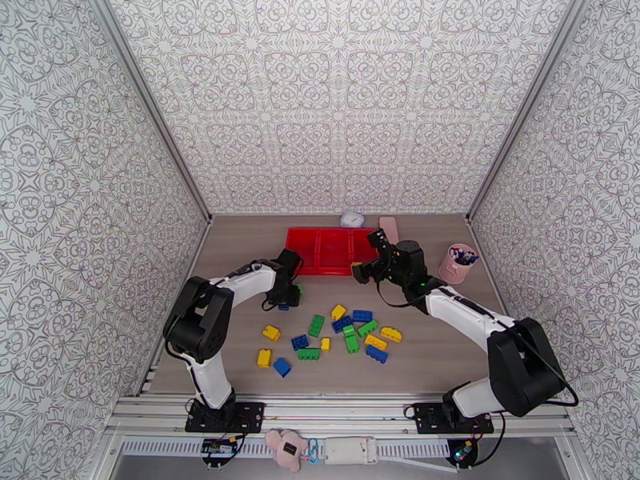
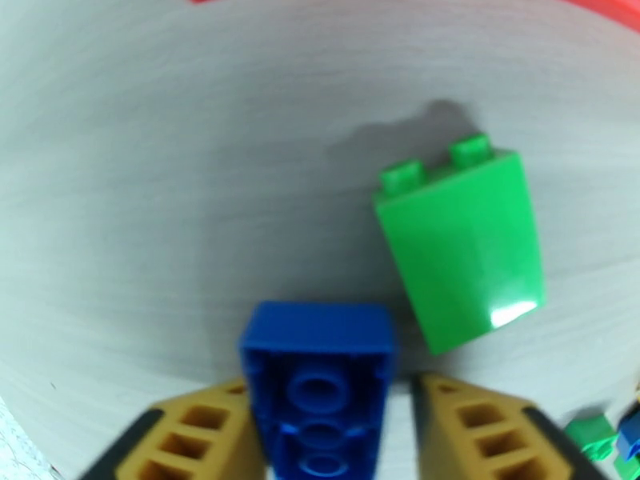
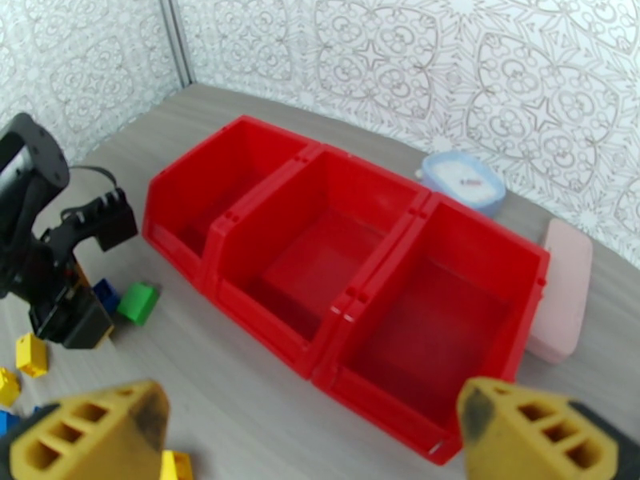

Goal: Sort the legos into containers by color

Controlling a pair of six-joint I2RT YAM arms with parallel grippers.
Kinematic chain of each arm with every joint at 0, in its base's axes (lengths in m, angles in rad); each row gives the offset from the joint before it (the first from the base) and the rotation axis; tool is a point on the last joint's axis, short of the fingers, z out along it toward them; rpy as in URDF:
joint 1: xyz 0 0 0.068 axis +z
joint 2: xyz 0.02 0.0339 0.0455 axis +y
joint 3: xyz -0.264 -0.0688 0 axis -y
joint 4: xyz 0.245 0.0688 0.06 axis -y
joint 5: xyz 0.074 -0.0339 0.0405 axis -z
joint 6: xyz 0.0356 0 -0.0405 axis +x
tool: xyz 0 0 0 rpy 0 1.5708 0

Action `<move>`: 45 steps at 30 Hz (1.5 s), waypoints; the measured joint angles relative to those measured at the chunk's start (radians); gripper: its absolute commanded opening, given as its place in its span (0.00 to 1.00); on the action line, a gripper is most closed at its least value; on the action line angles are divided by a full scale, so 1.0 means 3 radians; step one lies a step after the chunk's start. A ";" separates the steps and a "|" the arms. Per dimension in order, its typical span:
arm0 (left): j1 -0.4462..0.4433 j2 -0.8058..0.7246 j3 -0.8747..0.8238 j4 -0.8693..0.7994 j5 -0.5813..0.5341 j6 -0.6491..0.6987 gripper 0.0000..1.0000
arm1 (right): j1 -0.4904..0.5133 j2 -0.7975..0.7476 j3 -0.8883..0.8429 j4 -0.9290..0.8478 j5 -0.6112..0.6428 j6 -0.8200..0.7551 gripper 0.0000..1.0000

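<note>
Pick step: my left jaws bracket a blue brick (image 2: 318,370) on the counter (image 1: 240,346), seven o'clock of the bins (image 1: 332,251), grip unconfirmed; right jaws stand wide, empty; next should be a firm lift.

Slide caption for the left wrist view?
Left gripper straddling a small blue plastic studded brick; a green plastic brick lies beside.

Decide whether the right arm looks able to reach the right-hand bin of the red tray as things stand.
Probably yes. The right claw hangs open just in front of the red tray. The right-hand bin is open-topped and empty, and nothing stands between the two.
</note>
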 measured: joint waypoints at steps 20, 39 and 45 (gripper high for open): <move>-0.0221 -0.0352 0.0290 0.0582 -0.0251 -0.0107 0.33 | 0.0025 0.0029 0.0014 -0.0001 -0.0024 0.0000 1.00; 0.0084 0.0764 0.1420 0.0985 -0.0240 -0.0181 0.64 | 0.0029 -0.0053 0.0015 -0.0120 0.0065 -0.0066 1.00; 0.0058 0.0401 0.1175 0.1105 -0.0238 -0.0164 0.83 | 0.0093 -0.0057 0.0034 -0.0278 0.0108 -0.0118 1.00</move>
